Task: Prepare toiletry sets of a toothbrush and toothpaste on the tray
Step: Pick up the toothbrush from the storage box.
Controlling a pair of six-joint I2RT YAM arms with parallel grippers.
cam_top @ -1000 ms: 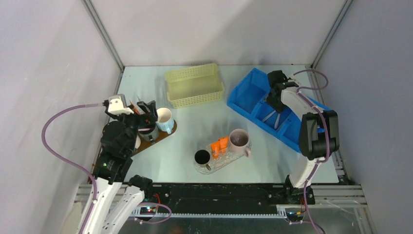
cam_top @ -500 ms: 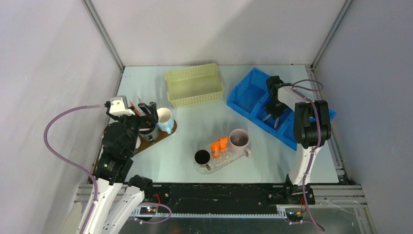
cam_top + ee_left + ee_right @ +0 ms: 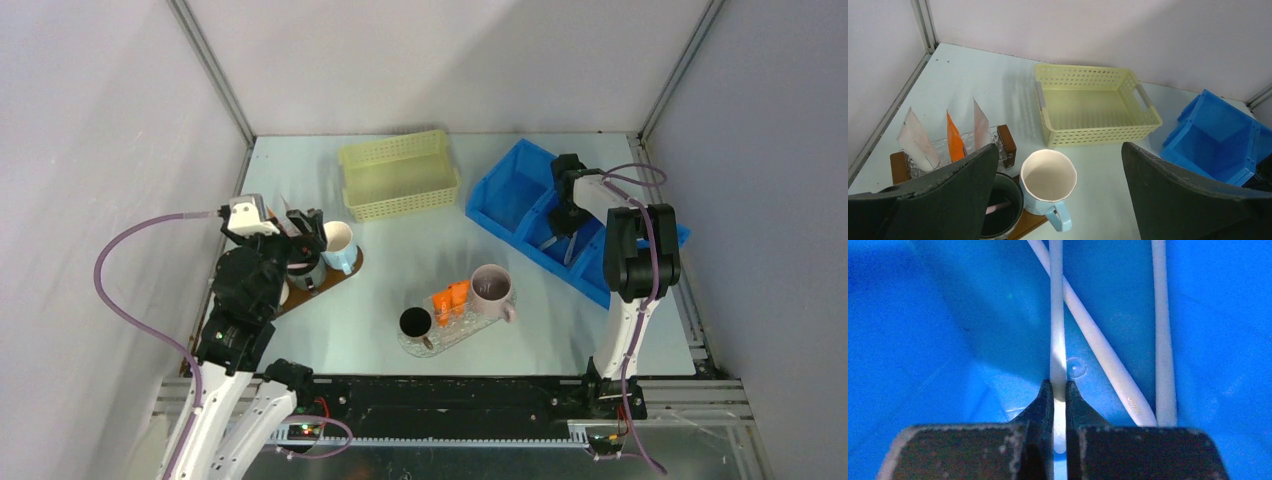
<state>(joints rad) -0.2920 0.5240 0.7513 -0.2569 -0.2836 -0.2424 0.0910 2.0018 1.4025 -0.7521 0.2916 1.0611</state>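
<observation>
My right gripper [image 3: 1058,387] is down inside the blue bin [image 3: 510,200], shut on the handle of a white toothbrush [image 3: 1057,315]. Two more white toothbrushes [image 3: 1100,352] lie beside it on the bin floor. A clear tray [image 3: 478,326] at table centre carries two orange toothpaste tubes [image 3: 450,297], a black mug [image 3: 415,322] and a pink mug [image 3: 490,285]. My left gripper [image 3: 1058,150] hangs open over a wooden tray [image 3: 345,272] with a blue mug [image 3: 1048,177] and a dark mug [image 3: 1003,205] holding a pink toothbrush [image 3: 998,206].
A glass holder on the wooden tray keeps white and orange tubes [image 3: 954,140] standing upright. An empty yellow basket [image 3: 398,175] sits at the back, between the wooden tray and the blue bin. Booth walls close in left, right and behind.
My right gripper sank deeper into the blue bin and closed on the white toothbrush. The left arm has barely moved and stays open.
</observation>
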